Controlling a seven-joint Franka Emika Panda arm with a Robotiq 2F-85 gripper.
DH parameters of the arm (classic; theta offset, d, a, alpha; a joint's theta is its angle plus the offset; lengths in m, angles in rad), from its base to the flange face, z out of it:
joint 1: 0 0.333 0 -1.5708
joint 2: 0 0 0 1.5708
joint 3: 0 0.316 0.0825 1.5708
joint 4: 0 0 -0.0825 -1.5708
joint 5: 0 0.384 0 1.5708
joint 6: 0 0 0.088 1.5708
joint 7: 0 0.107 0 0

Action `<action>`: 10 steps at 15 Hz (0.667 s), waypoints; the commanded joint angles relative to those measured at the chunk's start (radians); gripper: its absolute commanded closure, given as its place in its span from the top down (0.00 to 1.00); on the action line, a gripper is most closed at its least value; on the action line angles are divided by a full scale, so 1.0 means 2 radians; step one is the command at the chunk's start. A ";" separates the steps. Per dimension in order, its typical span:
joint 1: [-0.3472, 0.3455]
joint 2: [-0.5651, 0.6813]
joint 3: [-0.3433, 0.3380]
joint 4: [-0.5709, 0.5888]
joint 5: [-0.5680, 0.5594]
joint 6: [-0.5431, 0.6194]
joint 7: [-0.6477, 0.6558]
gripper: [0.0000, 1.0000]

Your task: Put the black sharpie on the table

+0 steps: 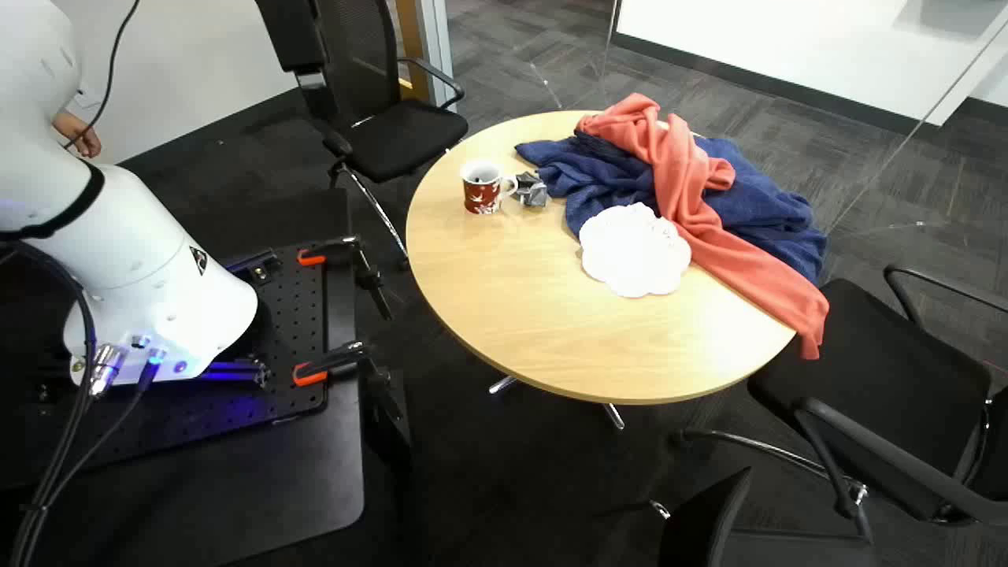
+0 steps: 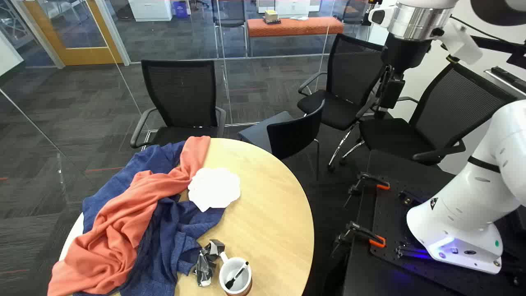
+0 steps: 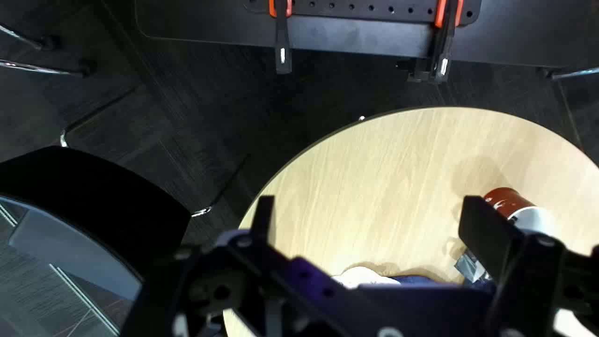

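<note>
Holds end effector spread wide and bare, well apart from black marker slanting inside mug on counter. Seems at approach step, before any grasp; next, should lower over mug and pinch marker's upper end.

Toward the cart, the counter is left bare; beyond, passage is blocked by cloths. The marker is ringed by the mug.
</note>
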 commanded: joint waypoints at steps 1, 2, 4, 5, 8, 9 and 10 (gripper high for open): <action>0.000 0.000 0.000 0.001 0.000 -0.001 0.000 1.00; 0.000 0.000 0.000 0.001 0.000 -0.001 0.000 1.00; 0.000 0.000 0.000 0.001 0.000 -0.001 0.000 1.00; 0.000 0.000 0.000 0.001 0.000 -0.001 0.000 1.00; 0.007 0.010 0.004 0.004 0.003 0.013 0.001 1.00; 0.012 0.016 0.005 0.006 0.006 0.017 0.000 1.00; 0.019 0.023 0.010 0.007 0.010 0.026 0.001 1.00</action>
